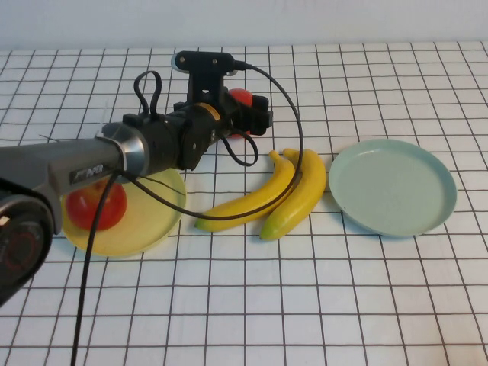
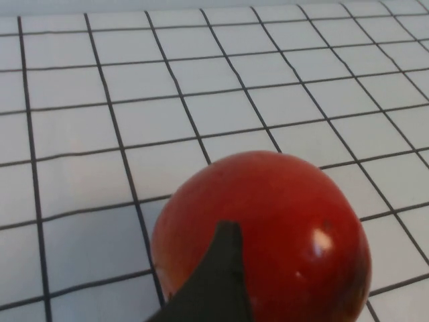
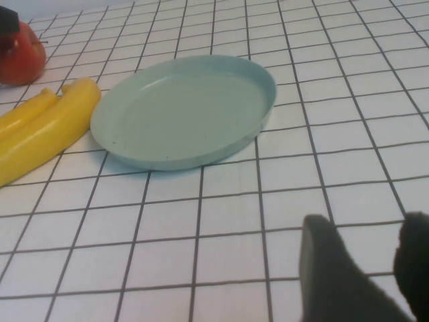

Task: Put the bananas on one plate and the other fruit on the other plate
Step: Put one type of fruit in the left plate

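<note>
Left gripper (image 1: 242,116) spread around far apple (image 2: 268,228); right gripper (image 3: 375,268) appears only wrist-side.

Bright even light, soft faint shadows, glossy highlights on fruit, near arm blurred, wrist views soft

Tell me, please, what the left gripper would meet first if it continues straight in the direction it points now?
Most likely the red apple on the table. The left gripper, open, points at it and the apple fills the left wrist view just beyond a fingertip. Whether they already touch is unclear.
</note>
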Motion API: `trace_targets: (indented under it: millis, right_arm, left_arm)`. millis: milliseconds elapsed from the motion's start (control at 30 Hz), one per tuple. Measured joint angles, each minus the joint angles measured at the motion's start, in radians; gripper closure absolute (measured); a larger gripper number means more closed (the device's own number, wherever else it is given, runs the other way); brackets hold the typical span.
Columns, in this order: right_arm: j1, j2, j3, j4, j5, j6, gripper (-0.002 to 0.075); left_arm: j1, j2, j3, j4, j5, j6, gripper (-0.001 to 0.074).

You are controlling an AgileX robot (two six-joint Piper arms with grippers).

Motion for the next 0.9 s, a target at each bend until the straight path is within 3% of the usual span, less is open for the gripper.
trace_targets:
  millis: [600,900]
  right_arm:
    - [0.000,0.000,0.000,0.000,0.000,0.000,0.0515]
    - [0.000,0.000,0.000,0.000,0.000,0.000,0.0515]
  left_arm:
    - [0.002,0.064,-0.012,-0.052,-0.024,0.015,0.0067]
    - [0.000,0.064,-0.029,-0.018,-0.050,0.021,0.0119]
